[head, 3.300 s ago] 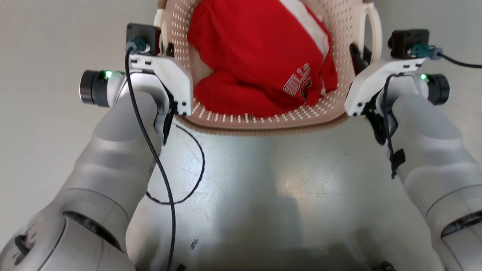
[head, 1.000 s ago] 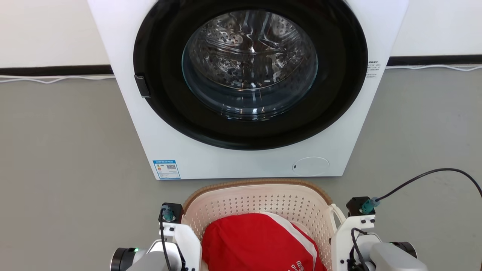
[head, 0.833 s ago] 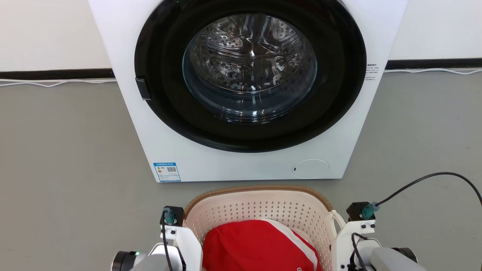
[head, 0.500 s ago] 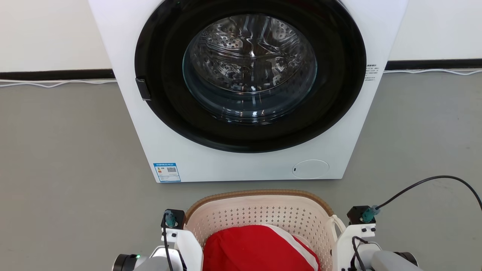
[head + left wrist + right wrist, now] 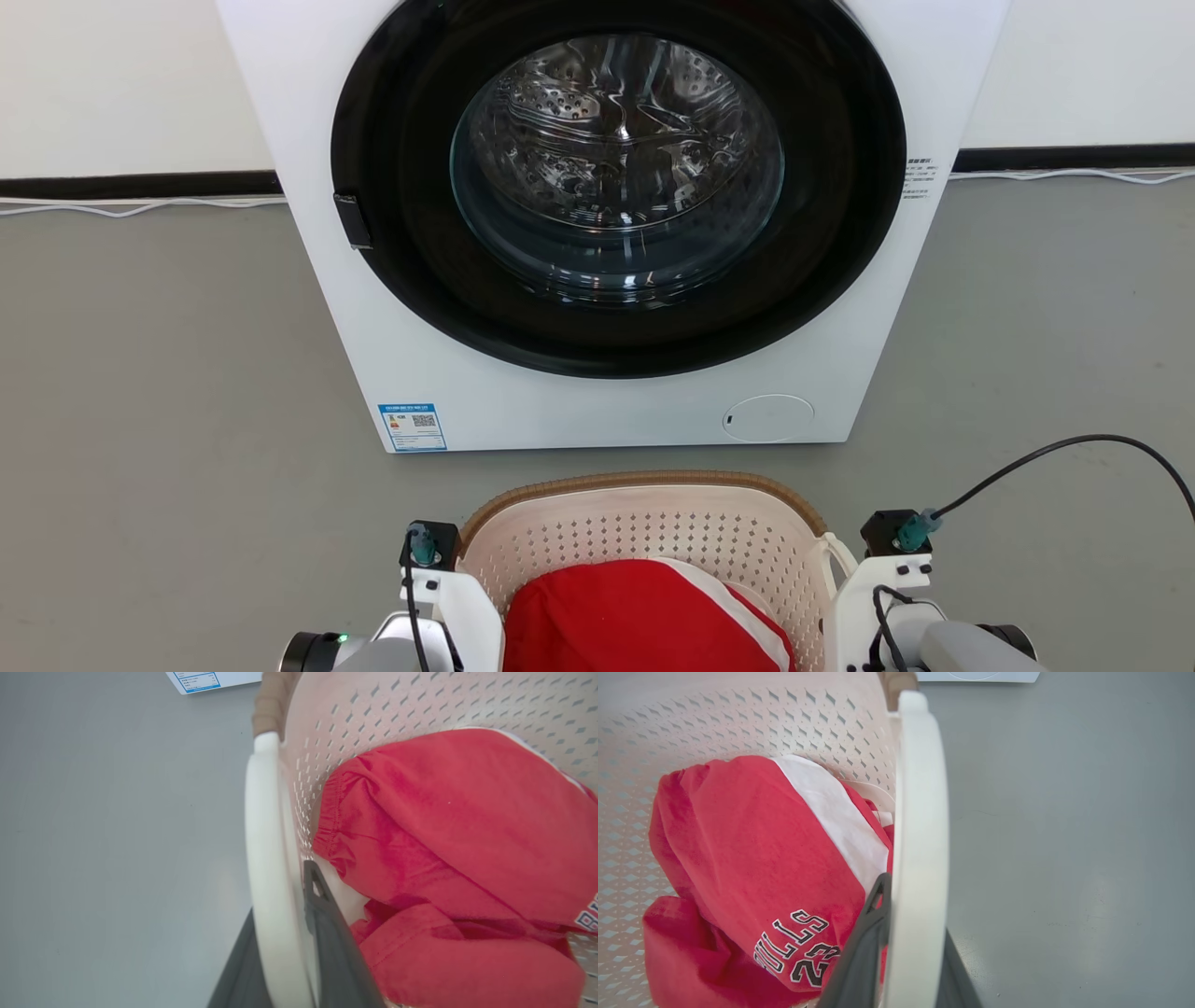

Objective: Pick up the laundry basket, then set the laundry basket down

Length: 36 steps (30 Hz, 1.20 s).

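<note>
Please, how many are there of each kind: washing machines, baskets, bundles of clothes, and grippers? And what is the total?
Washing machine: 1
Basket: 1
Red clothes bundle: 1 (separate pieces cannot be told)
Grippers: 2, left gripper and right gripper
Total: 5

The scene was lit brightly and evenly; only faint shadows were cast on the smooth grey floor [image 5: 140, 373]. Glints were scattered across the steel drum [image 5: 616, 159] of the large white washing machine [image 5: 560, 411]. In the left wrist view, the white loop handle [image 5: 268, 858] of the cream-white perforated plastic laundry basket [image 5: 373, 709] was rendered soft and bowed by the wide lens
</note>
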{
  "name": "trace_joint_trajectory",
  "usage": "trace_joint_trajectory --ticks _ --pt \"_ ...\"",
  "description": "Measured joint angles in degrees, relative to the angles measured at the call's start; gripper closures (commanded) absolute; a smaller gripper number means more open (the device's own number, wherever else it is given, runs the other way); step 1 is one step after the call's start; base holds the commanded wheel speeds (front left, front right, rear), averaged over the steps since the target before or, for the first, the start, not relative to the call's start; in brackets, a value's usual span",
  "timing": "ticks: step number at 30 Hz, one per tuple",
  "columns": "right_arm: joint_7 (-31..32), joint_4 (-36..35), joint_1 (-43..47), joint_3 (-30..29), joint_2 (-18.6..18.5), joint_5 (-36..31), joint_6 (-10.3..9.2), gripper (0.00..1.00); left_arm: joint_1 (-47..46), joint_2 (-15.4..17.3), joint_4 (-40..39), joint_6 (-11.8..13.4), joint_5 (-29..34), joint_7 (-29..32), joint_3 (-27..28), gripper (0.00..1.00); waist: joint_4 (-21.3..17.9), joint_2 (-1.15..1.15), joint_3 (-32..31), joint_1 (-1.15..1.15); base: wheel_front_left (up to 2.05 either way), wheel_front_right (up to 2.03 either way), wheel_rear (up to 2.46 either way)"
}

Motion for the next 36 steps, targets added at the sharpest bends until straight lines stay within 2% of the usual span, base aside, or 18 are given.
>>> trace_joint_trajectory --ticks 36 --pt "-0.1 0.0 0.0 3.3 0.0 2.5 0.0 1.0 0.0 0.1 0.3 0.0 -2.9 -0.6 -3.4 1.0 0.3 0.0 1.0 0.0 0.0 0.0 0.0"
